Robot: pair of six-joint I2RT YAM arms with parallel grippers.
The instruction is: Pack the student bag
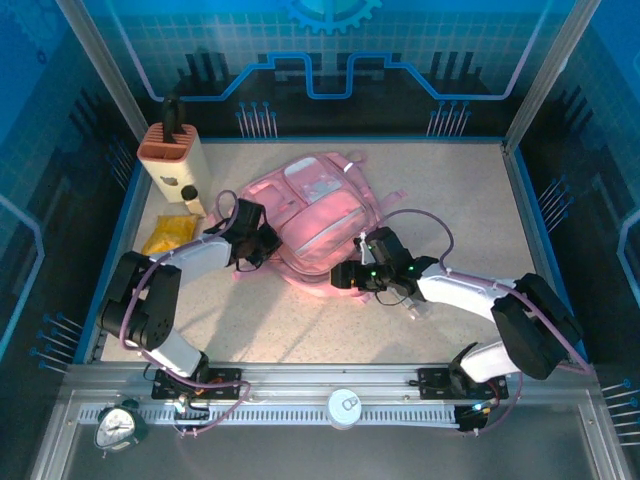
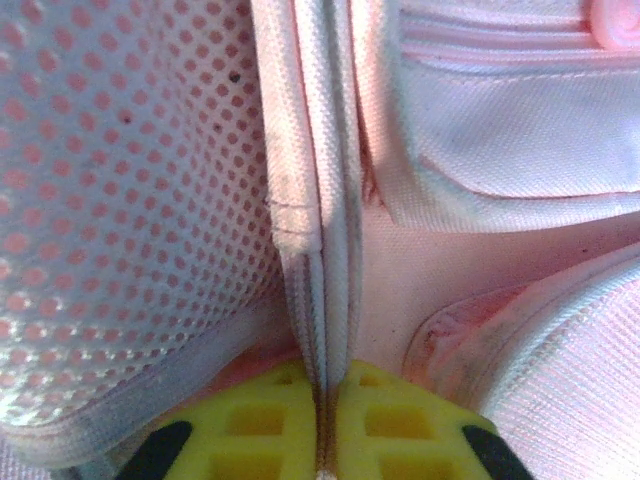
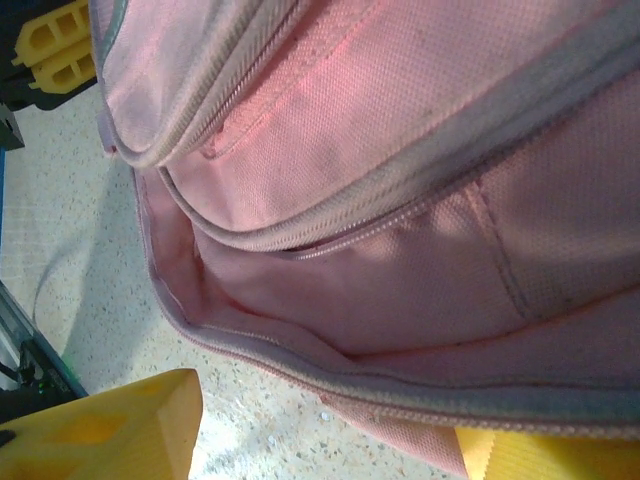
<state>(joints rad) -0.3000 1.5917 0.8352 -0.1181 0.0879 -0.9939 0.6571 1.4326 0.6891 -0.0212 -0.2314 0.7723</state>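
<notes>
Pinching hard, my left claw [image 1: 262, 245] is closed right down on the student bag [image 1: 315, 215]. In the left wrist view the two yellow pads [image 2: 400, 430] meet on a pale piped seam of the bag, with pink mesh on one side of that seam and smooth pink fabric with a pale strip on the other.

My right claw [image 1: 345, 275] stands fairly wide. In its wrist view one yellow finger [image 3: 100, 430] hangs clear above the speckled bench [image 3: 80, 250], and the other pokes out from under the bag's lower edge. The bag's hem lies between them, and I cannot tell whether either finger presses on it.

The bag lies flat on the bench between the two claws and stretches away from both. It is soft, pink and crumpled, with grey-edged zip lines curving across it. One gap near the right claw shows smooth pink lining, and I cannot tell what is inside.

Beyond the left claw and out to its left stands a tan knife block [image 1: 172, 158], with a black handle [image 1: 173, 110] sticking up from its top. A yellow packet [image 1: 168, 235] lies on the bench just outside the left arm.
</notes>
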